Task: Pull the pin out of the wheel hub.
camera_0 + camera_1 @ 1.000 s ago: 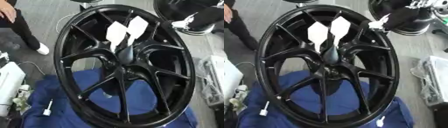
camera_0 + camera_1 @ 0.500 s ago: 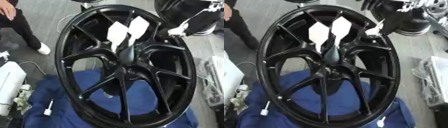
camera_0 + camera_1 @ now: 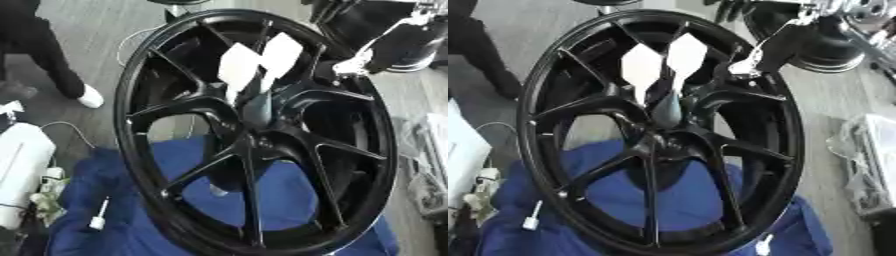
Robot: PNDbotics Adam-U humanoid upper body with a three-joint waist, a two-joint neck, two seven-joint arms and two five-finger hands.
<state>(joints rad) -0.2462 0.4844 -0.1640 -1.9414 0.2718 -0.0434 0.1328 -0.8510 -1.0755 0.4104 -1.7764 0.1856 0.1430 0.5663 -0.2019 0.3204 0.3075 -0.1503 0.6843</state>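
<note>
- The blue cloth (image 3: 131, 200) is soft, creased padding under the rim; a judgement: keep the wheel steady on it.
- The wheel hub (image 3: 662, 132), glossy black with thin spokes, stands tilted; two white flat-tagged pins (image 3: 662, 65) rise from its centre.
- The right hand (image 3: 750, 62) reaches in by the upper-right spokes; its fingers are spread wide. Best to draw a pin straight along its stem.
</note>
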